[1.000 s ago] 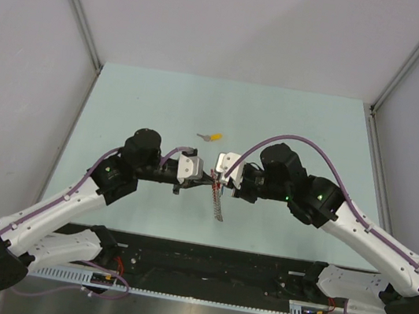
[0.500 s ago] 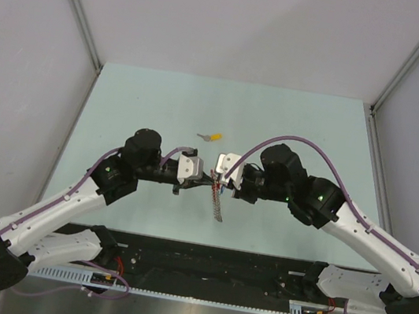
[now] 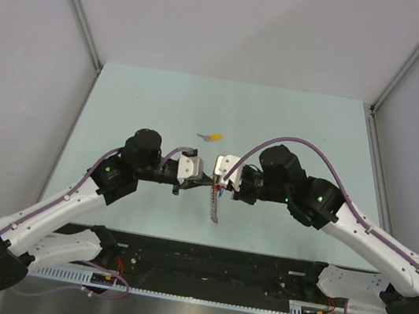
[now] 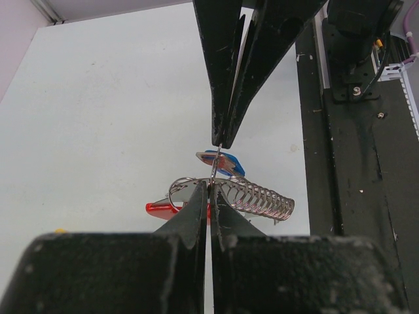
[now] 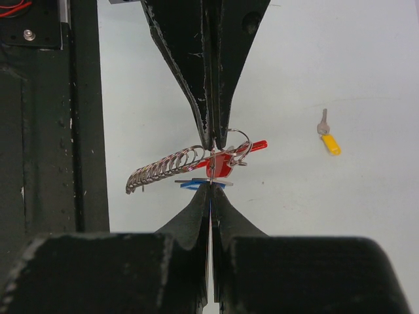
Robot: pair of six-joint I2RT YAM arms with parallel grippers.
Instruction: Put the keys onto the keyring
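Observation:
Above the middle of the table my left gripper and right gripper meet tip to tip. Both are shut on a thin wire loop of the keyring, whose silvery chain hangs below them. In the left wrist view the chain coil and red tag sit just past my left gripper. A blue key lies by the right gripper's tips. In the right wrist view the same blue key lies flat at my right gripper; I cannot tell whether it is threaded. A yellow key lies on the table behind.
The pale green table is walled by grey panels on three sides. A black rail with cables runs along the near edge, between the arm bases. In the right wrist view the yellow key lies to the right.
The hanging chain has swung a little to the left and now hangs straighter. Both grippers stay shut and have barely moved.

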